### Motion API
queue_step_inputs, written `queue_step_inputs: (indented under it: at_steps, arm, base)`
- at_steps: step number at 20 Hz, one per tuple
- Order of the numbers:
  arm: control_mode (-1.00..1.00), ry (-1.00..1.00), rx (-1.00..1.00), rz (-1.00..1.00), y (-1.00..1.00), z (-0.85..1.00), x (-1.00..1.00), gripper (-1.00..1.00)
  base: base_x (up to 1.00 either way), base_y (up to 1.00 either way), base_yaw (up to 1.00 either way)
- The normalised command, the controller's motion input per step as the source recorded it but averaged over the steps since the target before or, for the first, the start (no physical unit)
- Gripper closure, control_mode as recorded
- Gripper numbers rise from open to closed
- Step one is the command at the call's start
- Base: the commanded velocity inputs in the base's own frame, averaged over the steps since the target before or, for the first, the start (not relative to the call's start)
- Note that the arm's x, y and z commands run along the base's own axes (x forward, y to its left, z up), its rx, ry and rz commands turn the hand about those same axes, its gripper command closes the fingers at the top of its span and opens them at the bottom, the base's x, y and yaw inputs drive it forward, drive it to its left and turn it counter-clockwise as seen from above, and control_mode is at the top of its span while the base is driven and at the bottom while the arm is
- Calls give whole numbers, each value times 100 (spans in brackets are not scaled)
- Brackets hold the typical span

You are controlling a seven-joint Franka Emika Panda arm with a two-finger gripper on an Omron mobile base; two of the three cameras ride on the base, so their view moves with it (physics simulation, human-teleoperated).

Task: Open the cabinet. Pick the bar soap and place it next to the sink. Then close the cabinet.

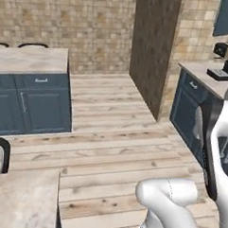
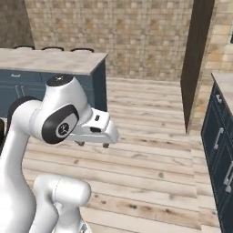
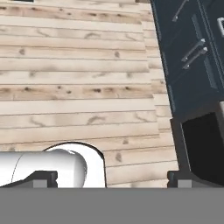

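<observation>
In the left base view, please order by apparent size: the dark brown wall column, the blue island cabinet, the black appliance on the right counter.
1. Dark brown wall column
2. Blue island cabinet, nearly as large
3. Black appliance, far smaller and partly cut off

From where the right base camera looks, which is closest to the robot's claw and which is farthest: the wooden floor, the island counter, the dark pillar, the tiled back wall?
From the gripper:
1. wooden floor, right beneath it.
2. island counter, behind it to the left, and dark pillar, off to the right: too close to call.
3. tiled back wall, at the far end.
</observation>
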Motion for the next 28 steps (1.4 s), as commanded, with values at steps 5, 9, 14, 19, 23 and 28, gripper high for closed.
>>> queue_step_inputs:
  at_steps: [5,9,14,19,23,28]
  arm:
    - [100,0,0,0,0,0,0,-100]
    - [100,0,0,0,0,0,0,-100]
    - [100,0,0,0,0,0,0,-100]
    - [100,0,0,0,0,0,0,-100]
    - [100,0,0,0,0,0,0,-100]
    - [100,0,0,0,0,0,0,-100]
  base:
    - [100,8,20]
    - [100,11,-35]
    - [99,26,-61]
    - [97,56,-67]
    - [100,77,-64]
    - [100,65,-53]
